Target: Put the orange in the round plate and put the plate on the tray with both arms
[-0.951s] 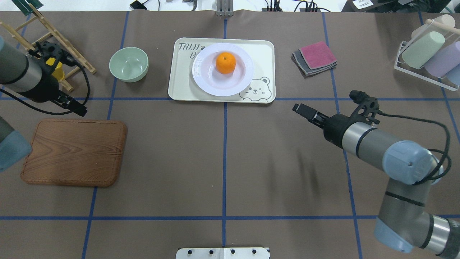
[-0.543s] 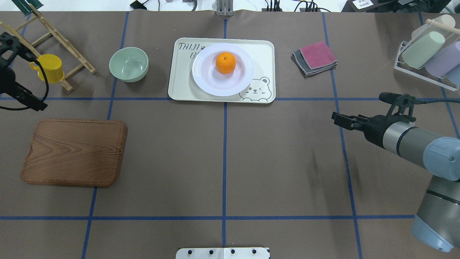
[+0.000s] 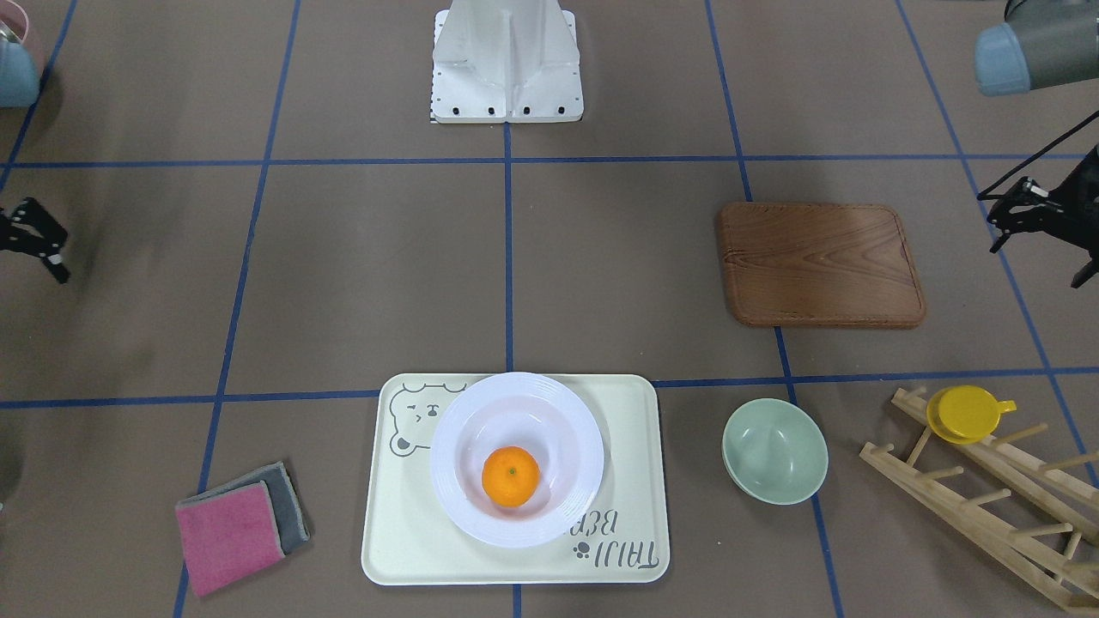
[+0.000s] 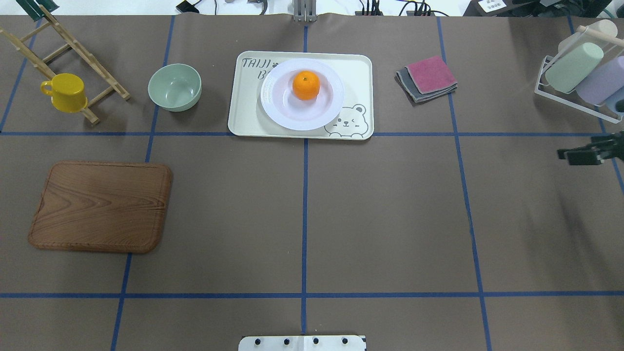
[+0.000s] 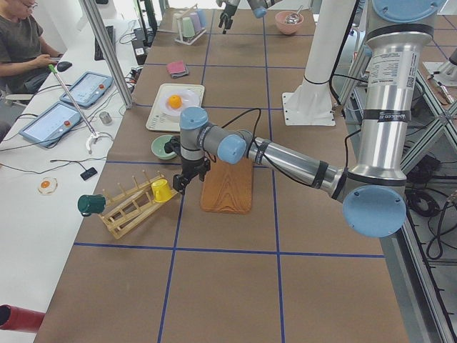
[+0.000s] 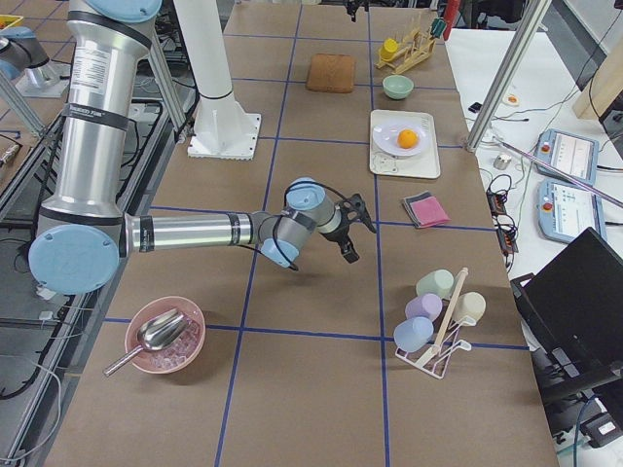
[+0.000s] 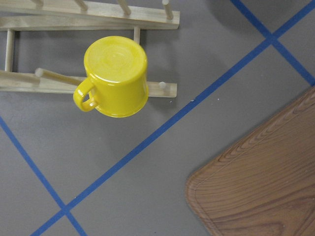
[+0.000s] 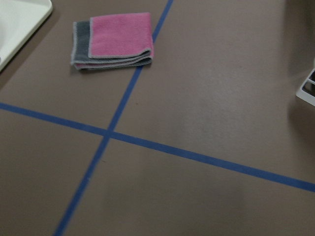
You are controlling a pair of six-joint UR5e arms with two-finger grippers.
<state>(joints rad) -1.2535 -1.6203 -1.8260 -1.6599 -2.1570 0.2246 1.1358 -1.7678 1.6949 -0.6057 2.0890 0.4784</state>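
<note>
The orange (image 4: 306, 85) lies in the white round plate (image 4: 278, 109), and the plate rests on the cream tray (image 4: 358, 73) at the table's far middle. From the front, the orange (image 3: 510, 475) sits inside the plate (image 3: 464, 412) on the tray (image 3: 403, 532). My right gripper (image 4: 568, 156) hovers at the overhead view's right edge, far from the tray, open and empty. My left gripper (image 3: 1035, 257) is at the front view's right edge beside the wooden board, open and empty. It is out of the overhead view. My right gripper (image 3: 51, 249) shows at the front view's left edge.
A brown wooden board (image 4: 101, 206) lies front left. A pale green bowl (image 4: 175, 87) stands left of the tray. A yellow cup (image 4: 64, 91) hangs on a wooden rack (image 4: 97, 68). Folded pink and grey cloths (image 4: 427, 78) lie right of the tray, and a rack of pastel cups (image 4: 582, 73) stands far right.
Both arms have pulled outward, away from the tray: the left arm has left the overhead view and the right gripper has slid to the right edge. Orange, plate and tray have not moved.
</note>
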